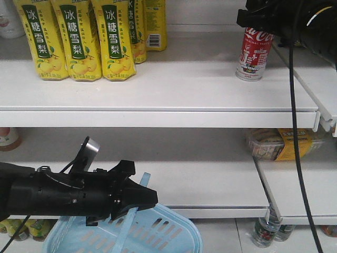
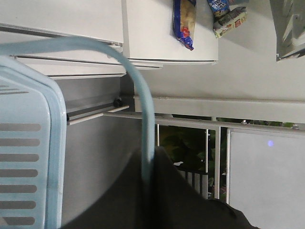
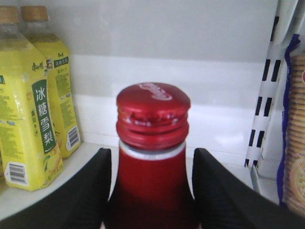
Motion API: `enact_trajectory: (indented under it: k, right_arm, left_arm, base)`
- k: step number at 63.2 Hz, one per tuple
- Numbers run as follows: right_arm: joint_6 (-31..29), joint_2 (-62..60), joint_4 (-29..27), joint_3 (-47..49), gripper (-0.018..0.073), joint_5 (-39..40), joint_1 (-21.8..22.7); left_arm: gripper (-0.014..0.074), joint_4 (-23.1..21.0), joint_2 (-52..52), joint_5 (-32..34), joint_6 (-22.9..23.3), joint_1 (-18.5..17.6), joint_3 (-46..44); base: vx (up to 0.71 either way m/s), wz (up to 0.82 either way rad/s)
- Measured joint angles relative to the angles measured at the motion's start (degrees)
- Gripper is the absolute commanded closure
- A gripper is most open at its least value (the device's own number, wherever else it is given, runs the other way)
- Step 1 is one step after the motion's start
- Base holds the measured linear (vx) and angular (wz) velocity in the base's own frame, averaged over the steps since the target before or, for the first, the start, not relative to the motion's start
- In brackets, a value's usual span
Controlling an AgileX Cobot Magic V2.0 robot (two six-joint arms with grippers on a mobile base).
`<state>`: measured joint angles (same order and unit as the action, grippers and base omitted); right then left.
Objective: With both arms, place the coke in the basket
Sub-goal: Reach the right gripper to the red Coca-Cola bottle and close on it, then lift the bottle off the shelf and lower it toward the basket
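Right gripper (image 3: 152, 155): fingers flank the slim red-and-white Coca-Cola can (image 1: 256, 52), upper right; clamping unclear.
Left gripper (image 1: 149, 197): clamps the pale blue handle (image 2: 145, 109), presenting the light blue slotted plastic basket (image 1: 181, 227), lower left.

The white upper shelf (image 1: 174, 89) carries a row of yellow drink bottles (image 1: 79, 39) at ten to eleven o'clock. The coke (image 1: 254, 52) stands upright and alone at two o'clock, well apart from them. On the lower shelf (image 1: 200, 179) a clear-wrapped yellow pack (image 1: 281, 143) lies at three o'clock, and a small bottle (image 1: 8, 138), cut off by the frame edge, stands at nine.
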<state>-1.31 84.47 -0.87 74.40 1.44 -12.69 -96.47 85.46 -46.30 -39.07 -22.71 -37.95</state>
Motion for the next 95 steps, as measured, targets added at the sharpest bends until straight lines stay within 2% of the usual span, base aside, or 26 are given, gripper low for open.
enact_trajectory:
  k: [23, 35, 45, 52, 66, 75, 87, 95]
  right_arm:
    - [-0.15, -5.04, 0.10, -0.49, 0.0568, -7.68, 0.00]
    - [-4.45, -9.76, 0.87, -0.68, 0.0565, -11.71, -1.75]
    - [-11.76, -13.18, 0.87, -0.68, 0.0564, -15.96, -7.97]
    - [-13.32, -15.28, 0.87, -0.68, 0.0564, -18.02, -13.21]
    - [-13.76, -19.78, 0.13, -0.68, 0.0564, -22.99, -20.96]
    - [-13.14, -22.91, -1.10, -0.68, 0.0564, -29.78, -25.95]
    - [-11.59, -24.79, -6.42, -0.68, 0.0564, -39.70, -32.54]
    - [-8.70, -23.33, -10.94, -0.68, 0.0564, -44.87, -33.64]
  left_arm:
    - [0.0603, 0.00, 0.00, 0.00, 0.00, 0.00, 0.00]
    - [0.0603, 0.00, 0.00, 0.00, 0.00, 0.00, 0.00]
    - [0.0603, 0.00, 0.00, 0.00, 0.00, 0.00, 0.00]
    - [0.0603, 0.00, 0.00, 0.00, 0.00, 0.00, 0.00]
    - [0.0603, 0.00, 0.00, 0.00, 0.00, 0.00, 0.00]
    - [0.0603, 0.00, 0.00, 0.00, 0.00, 0.00, 0.00]
    - [0.0603, 0.00, 0.00, 0.00, 0.00, 0.00, 0.00]
    - [0.0603, 0.00, 0.00, 0.00, 0.00, 0.00, 0.00]
  base:
    - [0.00, 0.00]
    - [0.00, 0.00]
    - [0.00, 0.00]
    - [0.00, 0.00]
    - [0.00, 0.00]
    - [0.00, 0.00]
    - [0.00, 0.00]
    - [0.00, 0.00]
